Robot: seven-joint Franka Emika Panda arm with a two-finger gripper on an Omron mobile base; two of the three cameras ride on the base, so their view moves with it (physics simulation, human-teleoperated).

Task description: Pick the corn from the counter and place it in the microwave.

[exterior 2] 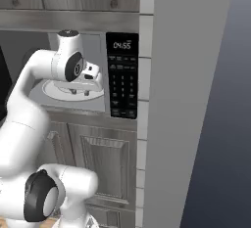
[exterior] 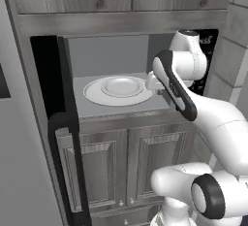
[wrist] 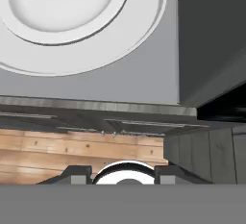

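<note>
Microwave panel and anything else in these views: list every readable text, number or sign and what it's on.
"04:55": clock display atop the microwave's control panel.
Button labels on that panel: too small and blurred to read.
White lettering on the panel, left base view: mostly behind the arm, unreadable.
Nothing else.

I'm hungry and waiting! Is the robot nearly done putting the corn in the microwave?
Done: the microwave has its door standing open. In hand: the gripper hangs at the opening, near the white plate. Left: the plate has no corn on it, and I cannot tell whether the gripper carries any, so the corn is not yet placed inside.
</note>
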